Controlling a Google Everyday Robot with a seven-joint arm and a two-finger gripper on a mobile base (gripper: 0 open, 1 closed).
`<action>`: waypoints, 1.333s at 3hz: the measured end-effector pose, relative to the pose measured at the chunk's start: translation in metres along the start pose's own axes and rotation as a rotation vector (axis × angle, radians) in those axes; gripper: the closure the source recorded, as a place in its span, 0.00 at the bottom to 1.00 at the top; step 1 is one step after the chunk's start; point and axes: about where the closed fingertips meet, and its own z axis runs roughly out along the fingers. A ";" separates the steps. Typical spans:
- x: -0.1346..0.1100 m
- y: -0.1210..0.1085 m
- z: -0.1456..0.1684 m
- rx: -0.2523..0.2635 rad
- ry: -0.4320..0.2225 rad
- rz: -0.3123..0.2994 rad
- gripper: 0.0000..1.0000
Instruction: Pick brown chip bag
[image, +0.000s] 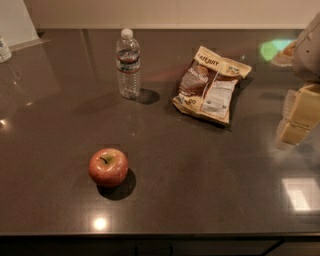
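The brown chip bag (211, 85) lies flat on the dark countertop (200, 170), right of centre towards the back. It is tan-yellow with a dark brown panel, a white label patch and dark lettering. My gripper (298, 120) hangs at the right edge of the view, pale yellow under the grey arm (307, 50). It is to the right of the bag and a little nearer the front, apart from it and holding nothing that I can see.
A clear water bottle (128, 64) with a white cap stands upright left of the bag. A red apple (108, 167) sits near the front left. A wall runs along the back edge. The counter's front edge is at the bottom.
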 end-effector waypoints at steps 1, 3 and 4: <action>0.000 0.000 0.000 0.000 0.000 0.000 0.00; -0.014 -0.020 0.025 0.005 -0.061 -0.119 0.00; -0.026 -0.044 0.046 0.002 -0.123 -0.222 0.00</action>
